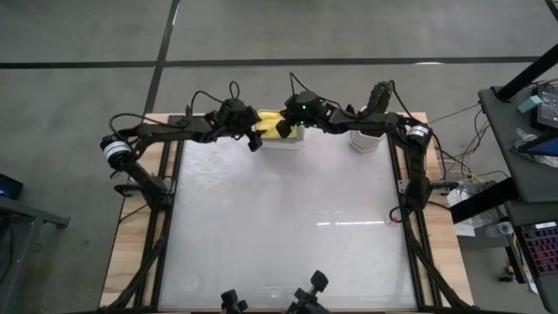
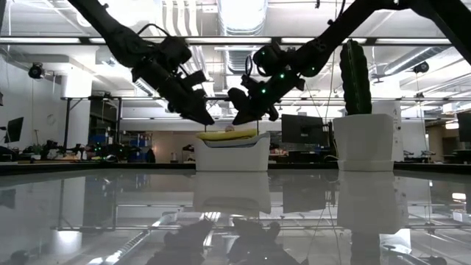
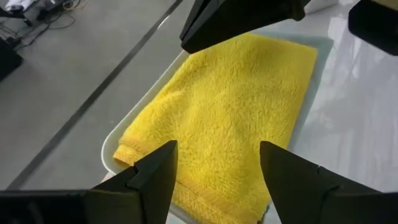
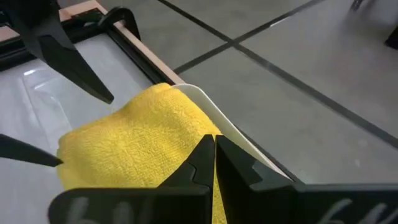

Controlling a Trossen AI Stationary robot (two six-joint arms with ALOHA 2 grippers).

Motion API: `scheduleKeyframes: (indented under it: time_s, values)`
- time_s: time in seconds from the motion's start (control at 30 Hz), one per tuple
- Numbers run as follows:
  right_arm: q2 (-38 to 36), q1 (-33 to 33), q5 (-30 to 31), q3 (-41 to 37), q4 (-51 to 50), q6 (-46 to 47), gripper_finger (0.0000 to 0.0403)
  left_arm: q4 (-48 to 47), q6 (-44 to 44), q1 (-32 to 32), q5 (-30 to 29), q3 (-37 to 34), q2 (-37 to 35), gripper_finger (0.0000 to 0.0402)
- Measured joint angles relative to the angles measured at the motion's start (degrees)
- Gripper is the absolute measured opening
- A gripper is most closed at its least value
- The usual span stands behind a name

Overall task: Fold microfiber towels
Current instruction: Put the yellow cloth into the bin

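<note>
A folded yellow microfiber towel [image 1: 272, 122] [image 3: 230, 106] lies on top of the white tub [image 2: 229, 156] at the table's far edge. My left gripper [image 2: 206, 118] [image 3: 217, 146] hangs open just above the towel's left end, one finger on each side of the view onto it. My right gripper [image 2: 239, 118] [image 4: 214, 140] hangs shut just above the towel's right part. In the low view a gap shows between both sets of fingertips and the towel [image 2: 227, 135]. A grey-blue towel shows beneath the yellow one.
A white pot with a tall green cactus [image 2: 363, 140] [image 1: 370, 131] stands to the tub's right at the far edge. The glossy white tabletop [image 1: 288, 227] stretches toward the near edge, framed by wooden rails [image 1: 139, 253].
</note>
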Motion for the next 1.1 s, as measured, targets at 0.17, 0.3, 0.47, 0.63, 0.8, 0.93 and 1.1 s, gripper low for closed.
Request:
scheduleKeyframes:
  time_s: [0.17, 0.3, 0.47, 0.63, 0.8, 0.93, 1.1]
  values:
    - [0.3, 0.7, 0.0, 0.0, 0.3, 0.6, 0.0009, 5.8, 0.3, 0.3, -0.6, 0.0, 1.4, 0.0212]
    - [2.3, 1.2, -0.1, 0.0, 3.0, 2.6, 0.0009, 14.2, 0.3, 0.4, -2.6, 0.0, 5.3, 0.0212]
    - [6.3, 1.4, 1.4, 0.0, 4.2, 4.3, 0.0009, 16.7, 0.3, 0.8, -9.7, 0.4, 9.9, 0.0212]
    - [8.0, 1.4, 3.0, -0.6, 4.5, 4.1, 0.0009, 15.8, -0.4, 0.8, -10.5, 0.5, 13.4, 0.0212]
    - [7.9, 1.4, 3.1, -1.2, 4.5, 3.8, 0.0009, 16.0, -1.2, 0.8, -11.0, 0.8, 14.7, 0.0212]
    - [7.6, 1.4, 2.9, -1.1, 4.2, 3.8, 0.0009, 14.8, -1.6, 0.8, -10.9, 0.7, 13.0, 0.0212]
    - [5.1, 1.4, 2.8, -1.3, 2.5, 2.8, 0.0009, 11.9, -0.3, 0.8, -11.0, 0.7, 8.0, 0.0212]
